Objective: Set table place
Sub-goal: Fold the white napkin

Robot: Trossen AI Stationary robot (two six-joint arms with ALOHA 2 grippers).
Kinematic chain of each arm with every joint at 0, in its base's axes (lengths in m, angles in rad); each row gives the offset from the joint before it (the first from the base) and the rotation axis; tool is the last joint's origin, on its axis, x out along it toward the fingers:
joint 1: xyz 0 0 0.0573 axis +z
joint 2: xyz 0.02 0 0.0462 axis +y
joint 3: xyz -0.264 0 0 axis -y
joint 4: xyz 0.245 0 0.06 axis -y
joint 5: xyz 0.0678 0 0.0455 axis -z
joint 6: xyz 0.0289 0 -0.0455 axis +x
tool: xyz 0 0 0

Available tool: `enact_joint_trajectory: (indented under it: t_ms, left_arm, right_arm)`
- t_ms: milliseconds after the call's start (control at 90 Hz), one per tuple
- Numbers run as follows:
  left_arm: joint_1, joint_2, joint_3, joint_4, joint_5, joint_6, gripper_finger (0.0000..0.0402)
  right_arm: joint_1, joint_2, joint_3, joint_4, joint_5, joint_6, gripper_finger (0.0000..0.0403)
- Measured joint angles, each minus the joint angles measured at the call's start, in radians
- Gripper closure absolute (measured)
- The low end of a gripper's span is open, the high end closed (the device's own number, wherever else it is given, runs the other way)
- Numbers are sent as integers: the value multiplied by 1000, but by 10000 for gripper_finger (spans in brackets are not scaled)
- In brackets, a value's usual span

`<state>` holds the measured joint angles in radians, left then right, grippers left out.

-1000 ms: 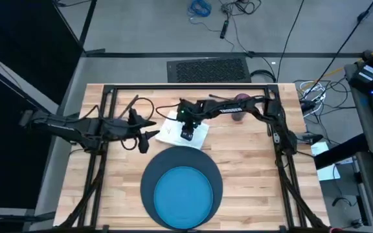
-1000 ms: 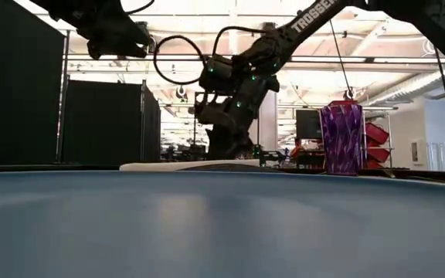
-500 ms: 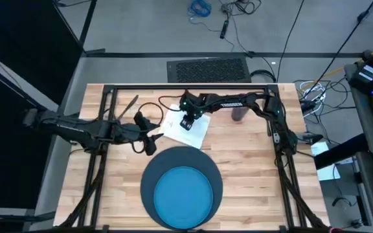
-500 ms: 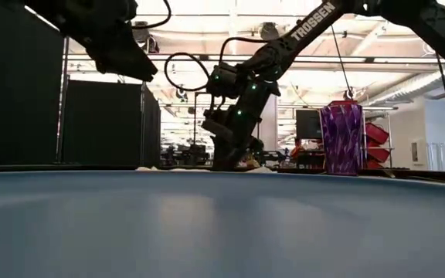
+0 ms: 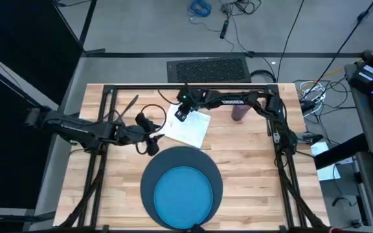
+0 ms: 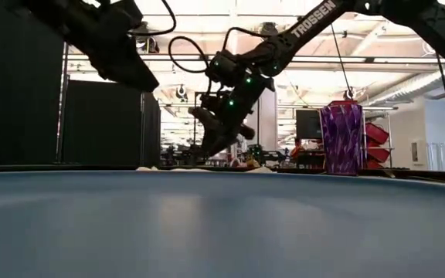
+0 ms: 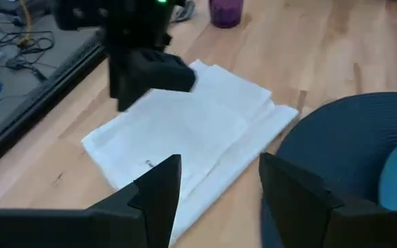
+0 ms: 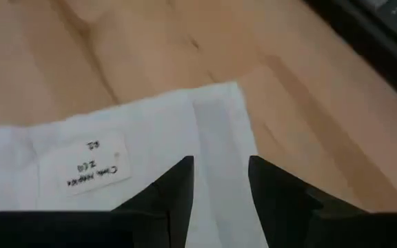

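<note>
High view: the right gripper (image 5: 180, 114) has lifted off the napkin (image 5: 190, 129), which lies flat mid-surface beside the mat (image 5: 149, 178).
Low view: it hangs clear above.
Left wrist view: left gripper (image 7: 216, 182), fingers apart, empty, nears the napkin.
Right wrist view: fingers released; napkin placed.

Two dark, near-black jointed arms with slim tubular links and blocky joint housings. Right arm (image 6: 323, 17) carries white "TROSSEN" lettering along its link. Small green indicator lights glow on its wrist housing (image 6: 234, 81); one green light also shows from above. Black cables loop in arcs off both wrists, a round loop by the left arm (image 5: 83, 128). Fingers (image 7: 154, 189) are matte black, flat, wedge-shaped with angular edges, two per gripper. Right arm's fingers (image 8: 174, 189) look the same: dark, smooth, tapered.
</note>
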<state>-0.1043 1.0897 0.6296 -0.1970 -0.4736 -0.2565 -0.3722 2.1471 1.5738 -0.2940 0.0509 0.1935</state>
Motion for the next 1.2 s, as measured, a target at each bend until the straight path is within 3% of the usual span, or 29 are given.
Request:
enact_joint_trajectory:
  t_ms: [100, 400, 1200]
  left_arm:
    - [0, 5, 0, -1, -3, -27, 219]
    - [0, 2, 0, 1, -54, 11, 219]
    - [0, 4, 0, 1, -59, 8, 219]
  right_arm:
    - [2, -1, 1, 11, -5, 5, 277]
    - [-25, 11, -1, -230, -4, -74, 277]
    - [-19, 10, 0, -272, -49, -74, 277]
